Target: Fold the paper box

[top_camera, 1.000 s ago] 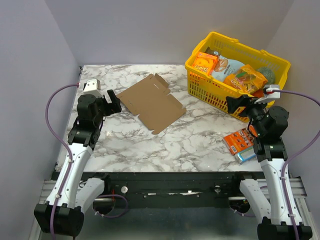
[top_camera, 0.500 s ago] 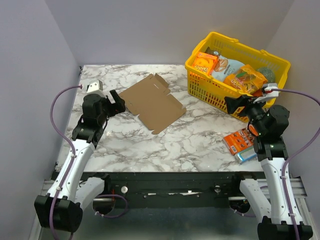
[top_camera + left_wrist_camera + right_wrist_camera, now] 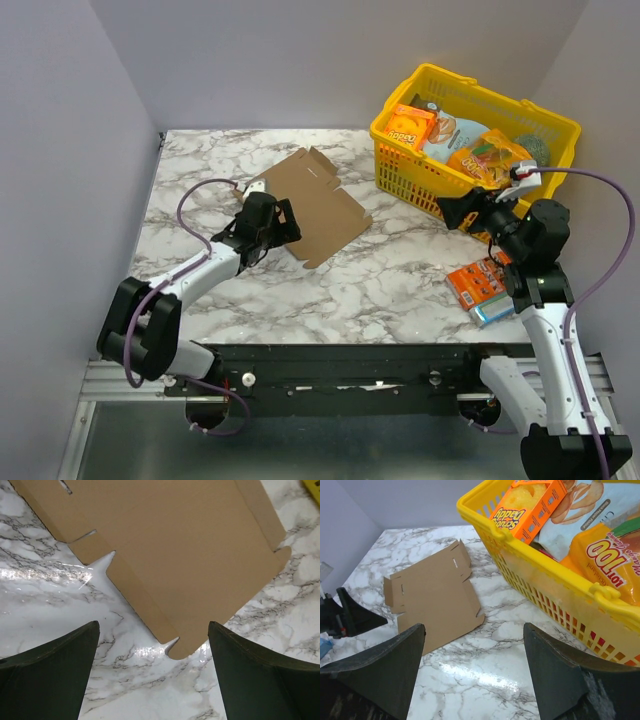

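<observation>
Bare white-and-grey marble tabletop (image 3: 390, 280) is lying open between the flat brown cardboard box blank (image 3: 320, 205) and the yellow plastic slatted basket (image 3: 415, 185), which is filling the far right corner; a small orange printed snack box (image 3: 477, 282) is cluttering the near right.

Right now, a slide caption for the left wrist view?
Open left claw framing a corner of the flat paper box on the marble table.
</observation>
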